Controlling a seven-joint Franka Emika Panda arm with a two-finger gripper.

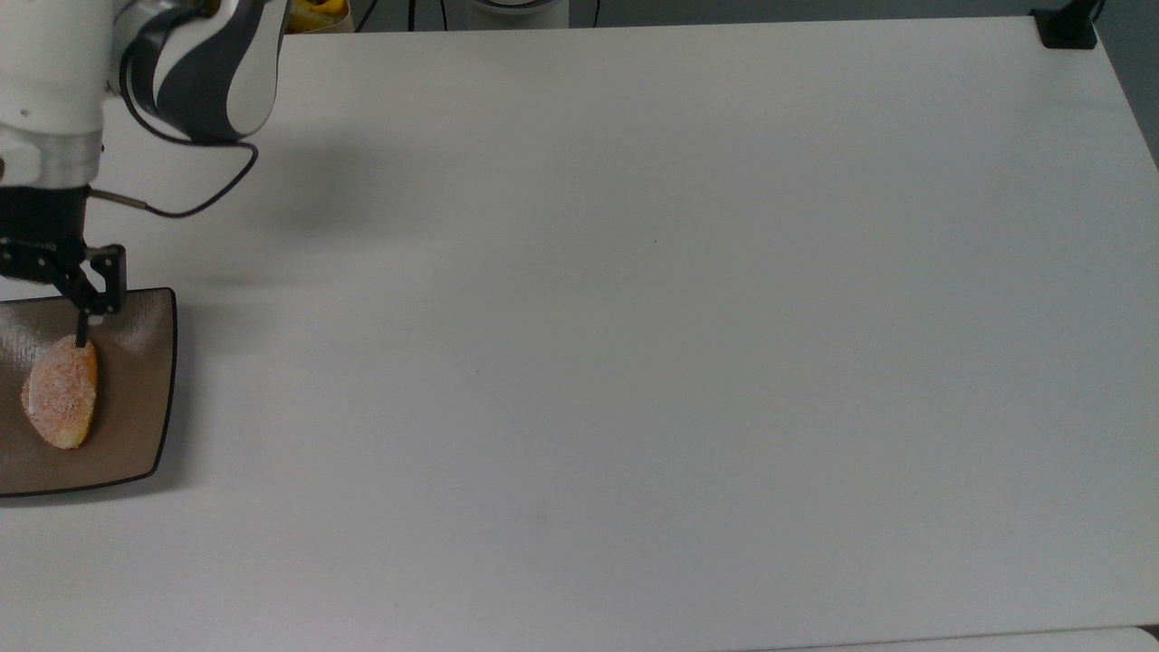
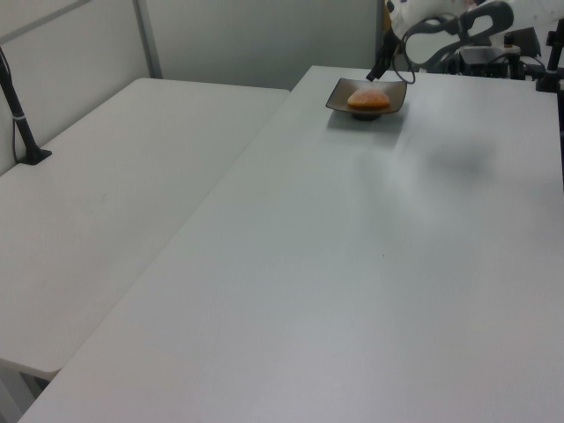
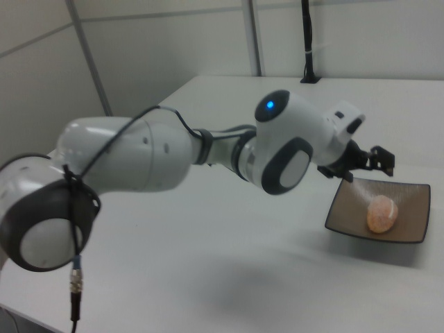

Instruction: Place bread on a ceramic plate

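The bread [image 1: 60, 405], an oval orange-pink bun with a speckled crust, lies free on the ceramic plate [image 1: 136, 426], a glossy brown square dish at the top view's left edge. In the left view the bread [image 2: 368, 100] rests on the plate [image 2: 339, 95] at the table's far end. My gripper [image 1: 45, 306] hangs open above the plate's far edge, clear of the bun, with nothing between its fingers. In the right view the gripper [image 3: 365, 171] hovers over the plate [image 3: 409, 229], up and to the left of the bread [image 3: 381, 213].
The white table [image 1: 634, 362] stretches wide and bare to the top view's right. A black post base [image 1: 1067, 27] sits at its far right corner. A second white table [image 2: 115, 185] with a black pole [image 2: 19, 115] adjoins in the left view.
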